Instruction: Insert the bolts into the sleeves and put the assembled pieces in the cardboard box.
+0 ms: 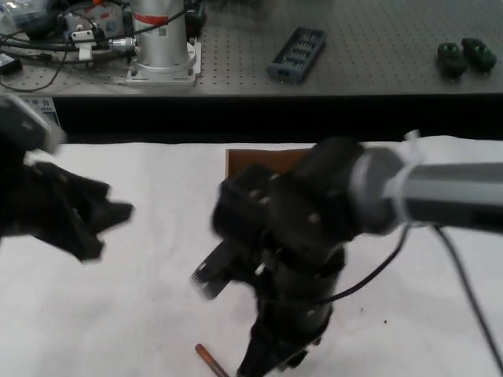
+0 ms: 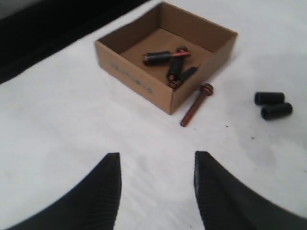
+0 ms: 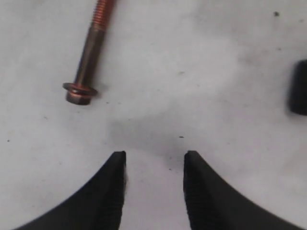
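My left gripper [image 2: 157, 160] hangs open over the white cloth, some way short of the cardboard box [image 2: 144, 85]. Several black sleeves with bolts in them [image 2: 168, 61] lie inside the box. A copper bolt [image 2: 194, 106] lies on the cloth against the box's corner, and two loose black sleeves [image 2: 269, 98] [image 2: 277, 111] lie side by side beyond it. My right gripper [image 3: 154, 158] is open, low over the cloth, with a copper bolt [image 3: 88, 57] just ahead of its fingertips and off to one side. A black sleeve [image 3: 300, 93] shows at that view's edge. The right arm [image 1: 314, 220] hides most of the box [image 1: 259, 157].
A white cloth [image 1: 141, 298] covers the bench. Behind it runs a dark gap, then a perforated metal table [image 1: 377, 71] with a post, cables and a small rack. The left arm [image 1: 71, 212] is at the left side.
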Controlling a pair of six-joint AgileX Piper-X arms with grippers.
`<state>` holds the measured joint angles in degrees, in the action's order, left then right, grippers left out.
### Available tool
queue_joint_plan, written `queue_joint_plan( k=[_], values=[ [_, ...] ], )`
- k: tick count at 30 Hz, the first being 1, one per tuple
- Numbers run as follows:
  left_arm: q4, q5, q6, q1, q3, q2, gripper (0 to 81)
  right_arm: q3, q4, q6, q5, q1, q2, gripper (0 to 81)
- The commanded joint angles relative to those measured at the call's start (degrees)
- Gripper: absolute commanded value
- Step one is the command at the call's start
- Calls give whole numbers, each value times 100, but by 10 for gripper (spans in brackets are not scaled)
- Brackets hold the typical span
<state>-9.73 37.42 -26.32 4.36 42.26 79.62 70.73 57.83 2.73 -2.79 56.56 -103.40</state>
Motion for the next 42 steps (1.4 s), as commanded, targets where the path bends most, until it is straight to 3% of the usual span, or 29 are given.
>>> queue_joint_plan(
  k=[1, 5, 11, 15, 22, 31, 42],
  values=[
    [-555, -190, -1090, 356, 30, -9, 387, -303, -287, -377, -32, -435, 532, 296],
    [-1140, -620, -2027, 697, 30, -9, 403, -1083, -1395, -857, 203, -1072, 1311, 296],
    [-1459, -1165, -2483, 1398, 30, -9, 404, -2216, -3295, -1834, 1877, -2108, 2357, 296],
    [-1459, -1478, -2726, 1953, 30, -9, 404, -2471, -3378, -1801, 2208, -2429, 2493, 296],
    [-1770, -2612, -3422, 2747, 30, 30, 404, -2752, -3379, -1724, 2632, -2512, 2493, 296],
    [-2422, -3326, -4024, 3111, 281, 420, 402, -3074, -3509, -1635, 2861, -2512, 2607, 296],
    [-2933, -3436, -4487, 3339, 995, 1038, 399, -3400, -3598, -1552, 2861, -2512, 2785, 296]
  ],
)
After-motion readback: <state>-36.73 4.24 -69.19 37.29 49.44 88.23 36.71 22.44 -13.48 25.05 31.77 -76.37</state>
